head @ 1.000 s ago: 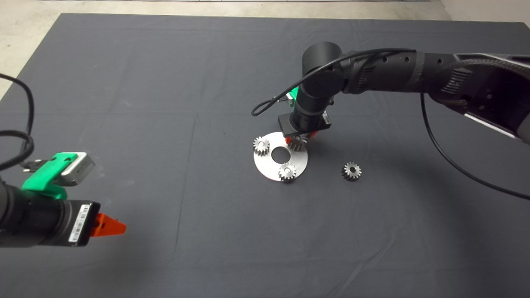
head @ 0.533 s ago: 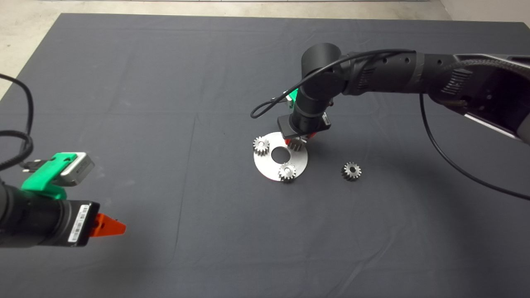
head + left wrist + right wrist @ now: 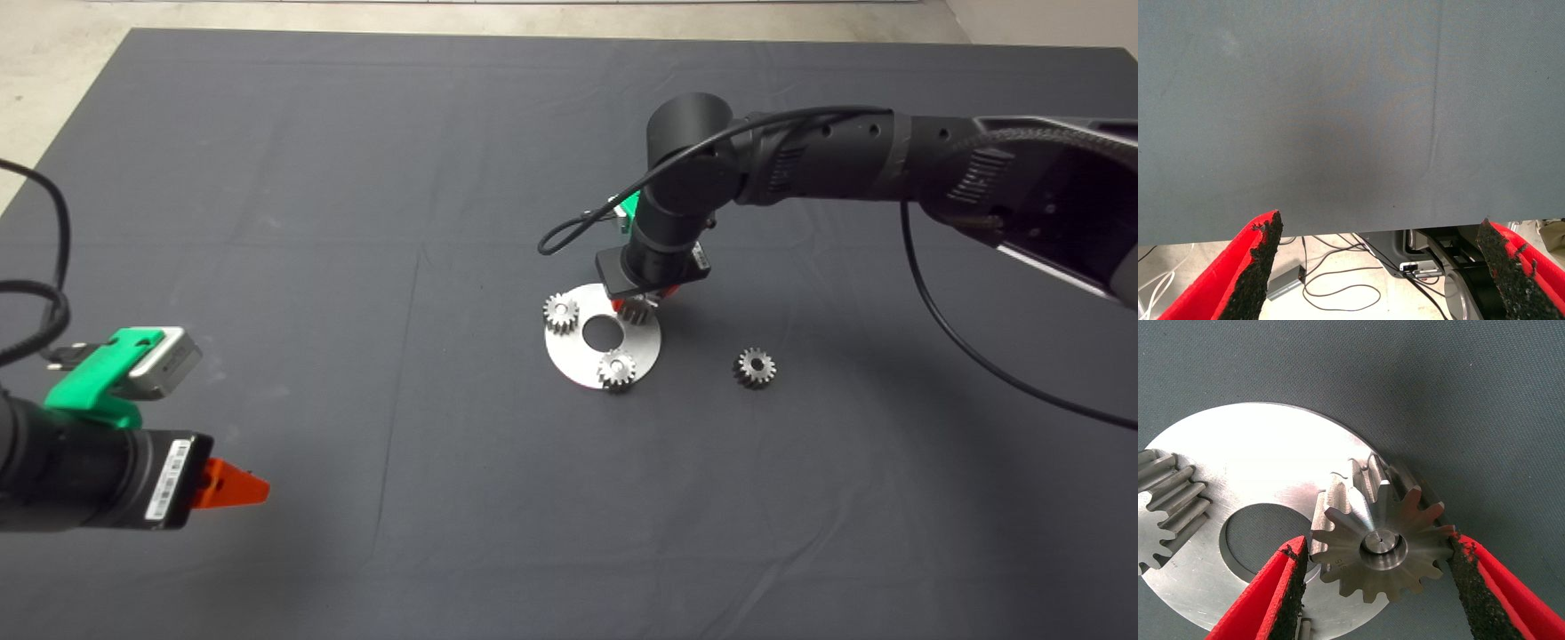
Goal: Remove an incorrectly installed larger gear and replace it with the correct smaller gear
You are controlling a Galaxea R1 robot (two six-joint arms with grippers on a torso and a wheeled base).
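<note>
Larger gear [image 3: 635, 310]: seated on a round metal disc [image 3: 569, 356] at about 2 o'clock from the disc's centre hole, near the middle of the dark mat [image 3: 356, 267] in the head view. In the right wrist view, long pointed teeth and a pin end visible in the bore of the larger gear [image 3: 1381, 543], flat on the disc [image 3: 1271, 467] close to its rim.

Gripped by the right gripper [image 3: 642, 300], reaching in from 3 o'clock and pointing straight down over that spot. Jaws narrow, closed onto the gear: one black pad [image 3: 1297, 577] against the tooth tips on one side, the other pad against the tips on the opposite side, the right gripper [image 3: 1381, 587] straddling the gear.

Also on the disc, two small short-toothed gears: one [image 3: 561, 313] at 10 o'clock from the centre hole, one [image 3: 617, 370] between 5 and 6 o'clock at the rim. Part of one of them [image 3: 1165, 510] at the edge of the right wrist view.

Smaller gear [image 3: 755, 367]: loose and flat on the mat, off the disc, between 3 and 4 o'clock from it and clearly apart, untouched.

Left gripper [image 3: 253, 486]: parked at 8 o'clock of the head view, well apart from the disc, holding nothing. Jaws wide, seen in the left wrist view with the left gripper [image 3: 1375, 267] over bare mat and its fingers [image 3: 1258, 267] far apart; beyond the mat edge, floor with cables [image 3: 1338, 290].
</note>
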